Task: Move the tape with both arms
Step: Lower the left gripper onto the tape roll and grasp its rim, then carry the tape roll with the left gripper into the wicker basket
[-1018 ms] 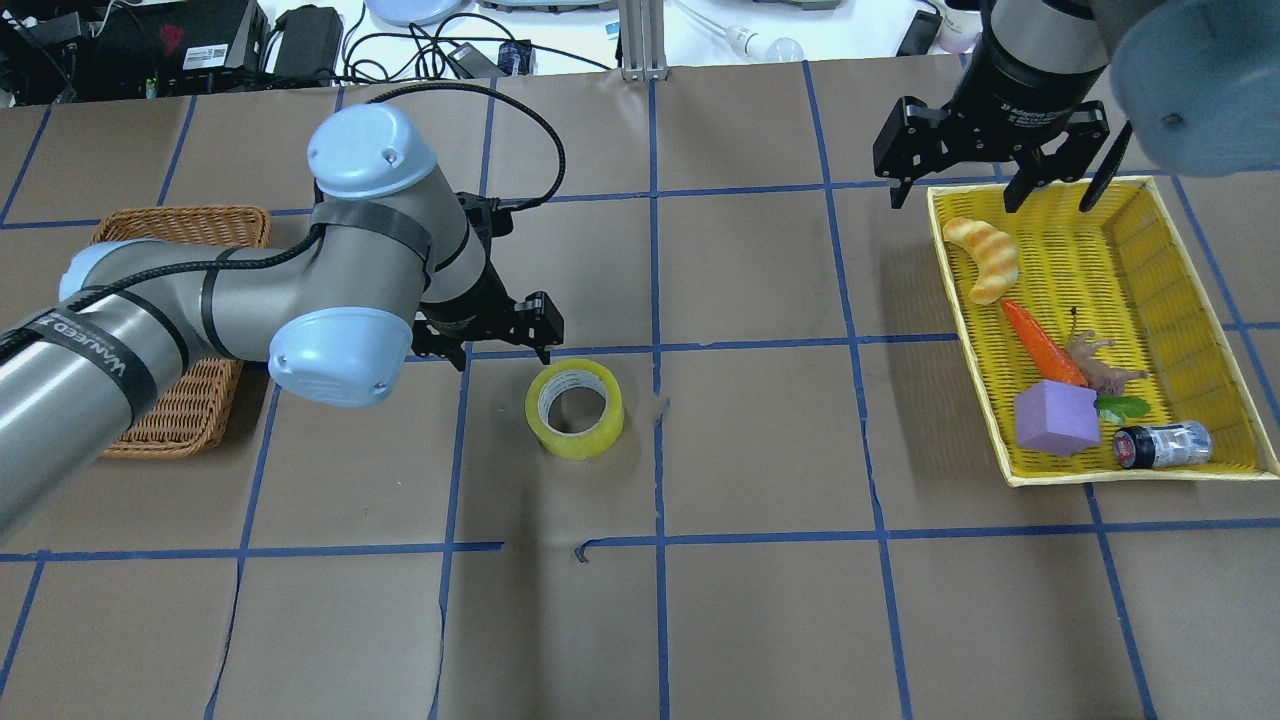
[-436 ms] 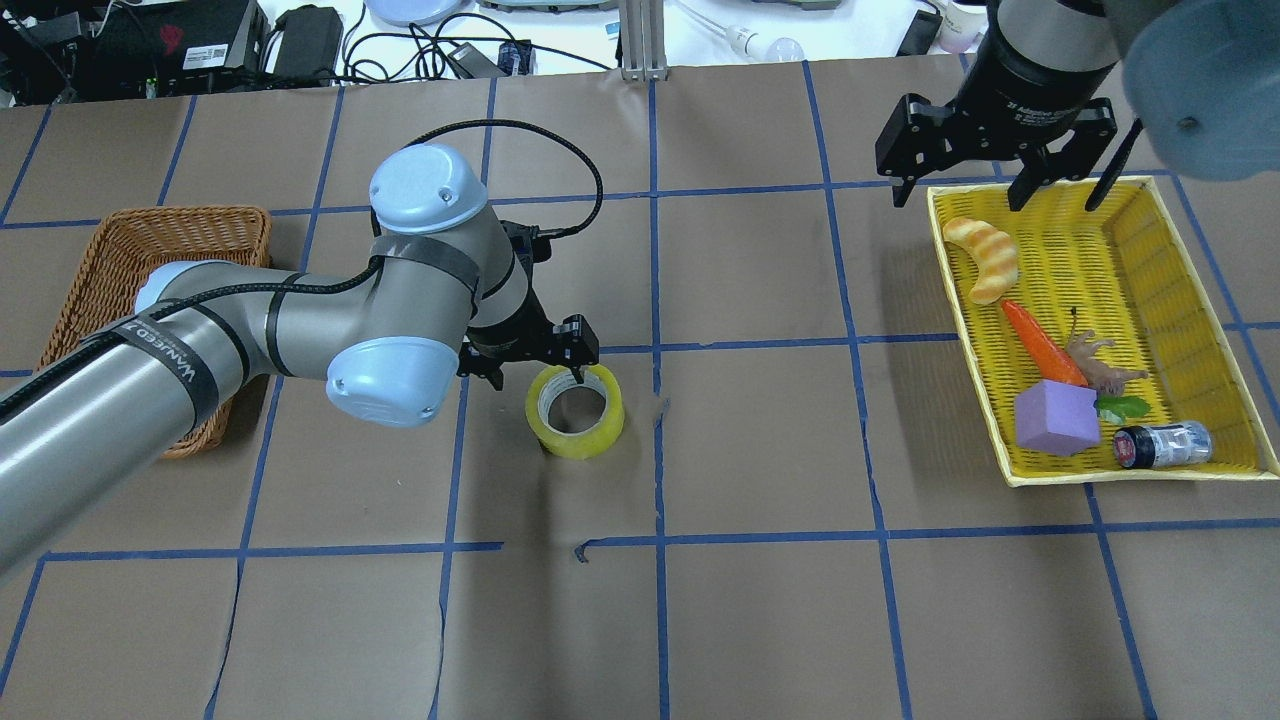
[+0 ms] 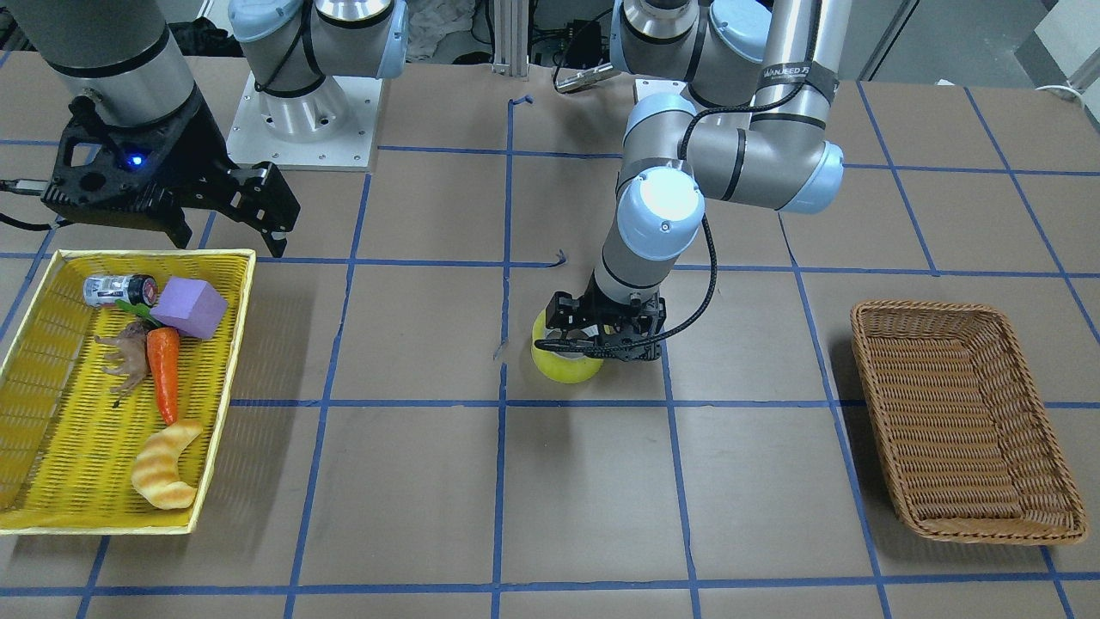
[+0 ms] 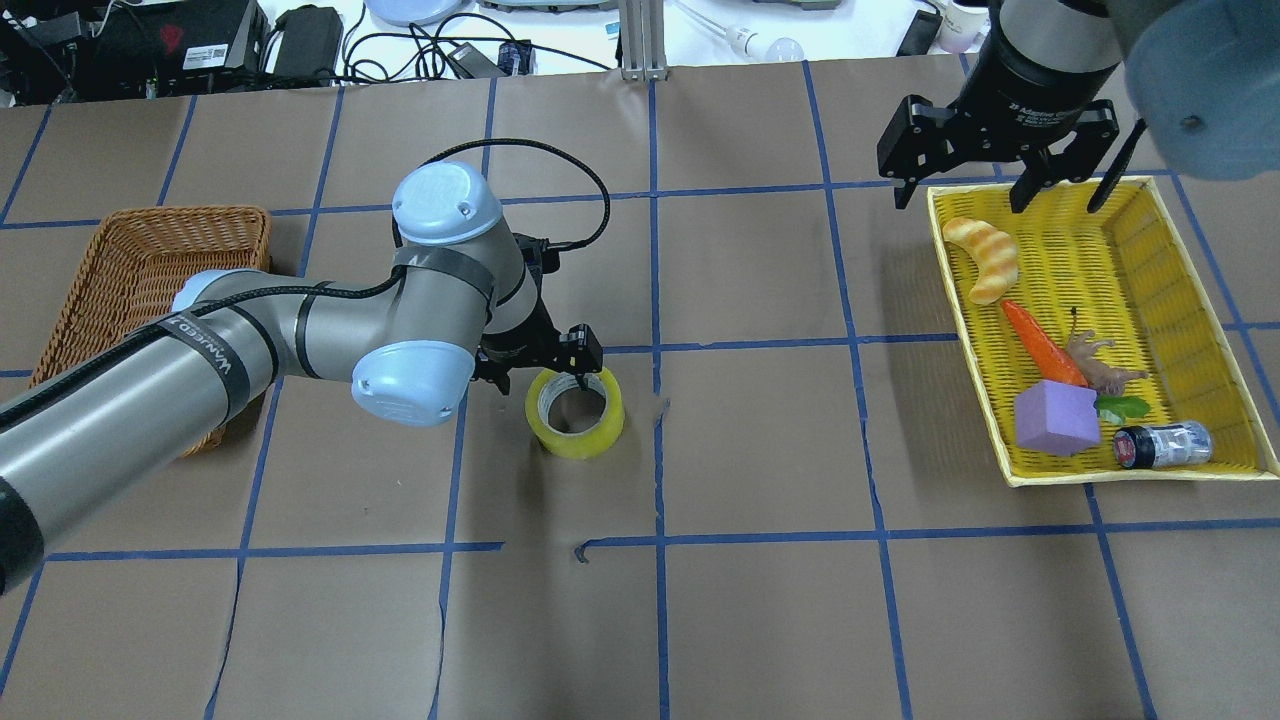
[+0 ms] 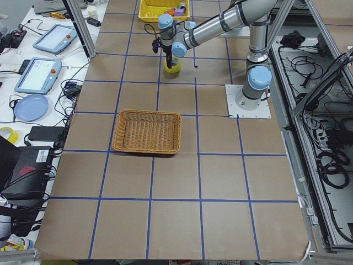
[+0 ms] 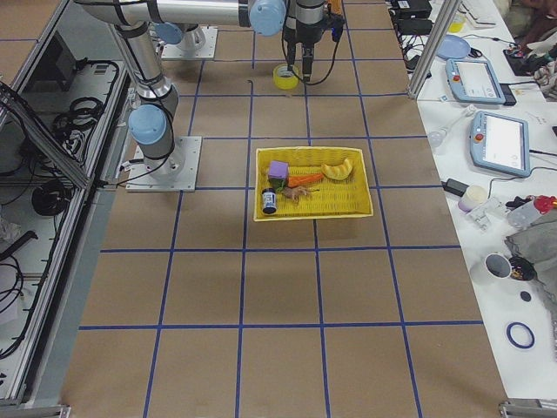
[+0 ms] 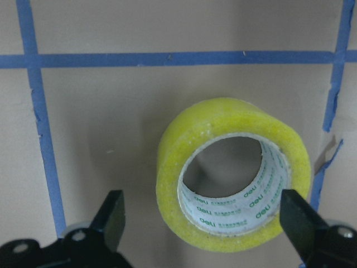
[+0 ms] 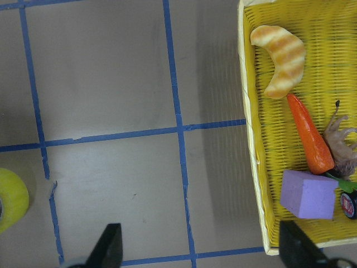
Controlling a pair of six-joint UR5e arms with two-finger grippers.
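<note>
The tape (image 4: 575, 412) is a yellow roll with a white core, lying flat near the table's middle. It also shows in the front view (image 3: 563, 361) and the left wrist view (image 7: 234, 184). My left gripper (image 4: 537, 372) is open and low, just over the roll's far-left rim. One fingertip (image 4: 580, 370) hangs over the rim by the core. In the left wrist view one finger is left of the roll and the other is over its right rim. My right gripper (image 4: 1000, 190) is open and empty, above the far edge of the yellow basket (image 4: 1150, 300).
The yellow basket holds a striped croissant toy (image 4: 985, 258), a carrot (image 4: 1043, 343), a purple block (image 4: 1056, 417), a small jar (image 4: 1162, 445) and a brown toy. An empty wicker basket (image 4: 150, 260) stands at the left, partly under my left arm.
My left arm has swung right and brought its open gripper from beside the tape to over the roll's rim. The right arm has hardly moved.
</note>
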